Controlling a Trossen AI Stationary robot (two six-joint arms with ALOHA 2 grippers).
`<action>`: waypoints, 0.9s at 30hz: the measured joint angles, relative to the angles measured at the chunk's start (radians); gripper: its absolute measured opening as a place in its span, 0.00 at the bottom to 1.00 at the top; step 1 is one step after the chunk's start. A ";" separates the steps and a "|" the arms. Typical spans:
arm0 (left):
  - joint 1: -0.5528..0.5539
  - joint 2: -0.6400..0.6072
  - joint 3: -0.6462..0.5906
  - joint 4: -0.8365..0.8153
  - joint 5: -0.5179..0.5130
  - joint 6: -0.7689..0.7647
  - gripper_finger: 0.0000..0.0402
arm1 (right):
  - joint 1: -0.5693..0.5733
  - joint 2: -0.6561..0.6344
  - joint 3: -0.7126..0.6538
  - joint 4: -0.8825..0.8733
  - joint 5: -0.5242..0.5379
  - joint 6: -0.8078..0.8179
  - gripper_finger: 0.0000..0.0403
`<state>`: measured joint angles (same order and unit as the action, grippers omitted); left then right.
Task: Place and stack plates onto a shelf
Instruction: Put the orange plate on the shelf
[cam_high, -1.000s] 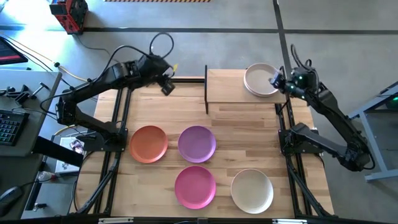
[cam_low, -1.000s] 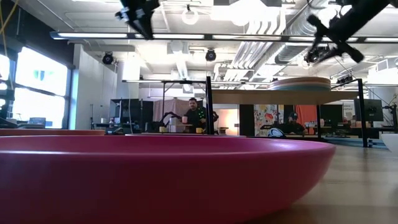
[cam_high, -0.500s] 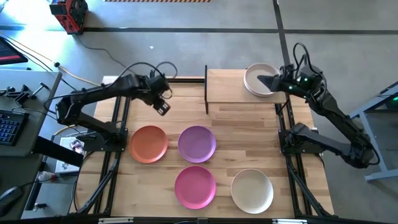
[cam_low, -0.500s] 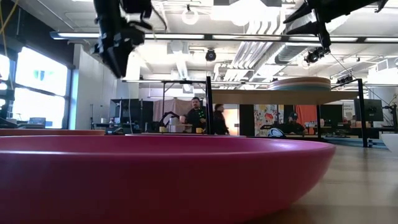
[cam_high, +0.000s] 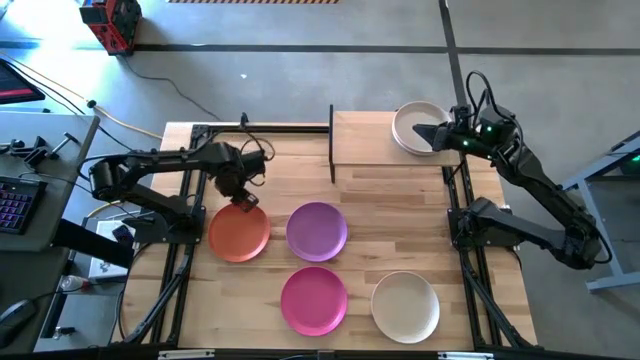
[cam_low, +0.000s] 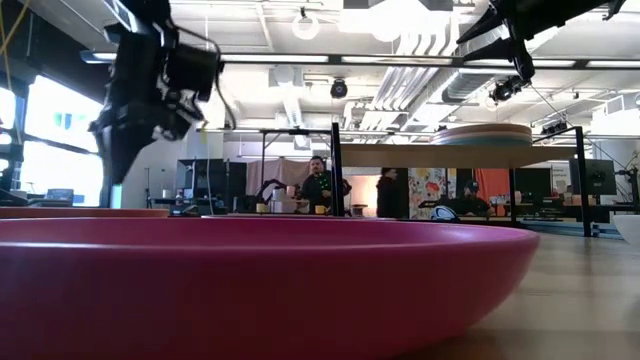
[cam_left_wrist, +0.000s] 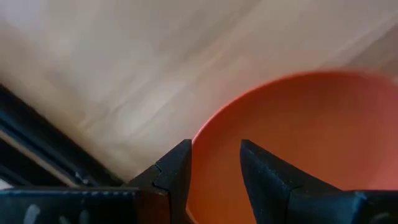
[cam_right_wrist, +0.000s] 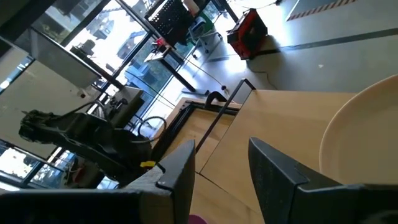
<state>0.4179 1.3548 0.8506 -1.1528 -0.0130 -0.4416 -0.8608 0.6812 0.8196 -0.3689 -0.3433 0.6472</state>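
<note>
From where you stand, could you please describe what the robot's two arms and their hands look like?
Both arms are dark, nearly black, jointed tubes with thin black cables looping above them. The left hand has two matte black, wedge-shaped fingers, as does the right hand. The right arm shows a small green light near its wrist; the left arm shows none.

Bench: bare wood strip between the shelf and the plate rows, open to passage. Shelf: left half bare; right end taken by a stack of plates, with the right tool over it, fingers apart. Front of bench: orange plate, purple plate, magenta plate and cream plate lie close together, narrow gaps between. Left tool, fingers apart, stands over the orange plate's rim.
</note>
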 joint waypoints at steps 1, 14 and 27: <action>0.000 0.000 -0.019 0.000 -0.002 0.000 0.32 | 0.000 0.000 0.000 -0.001 0.001 0.001 0.32; 0.000 0.000 -0.183 0.080 0.018 0.045 0.32 | 0.000 0.000 0.000 -0.001 0.001 0.049 0.32; 0.000 0.000 -0.236 0.138 0.054 0.068 0.22 | 0.000 0.000 0.000 -0.001 0.001 0.078 0.32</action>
<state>0.4179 1.3548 0.6144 -1.0145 0.0407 -0.3731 -0.8608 0.6815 0.8196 -0.3695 -0.3428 0.7254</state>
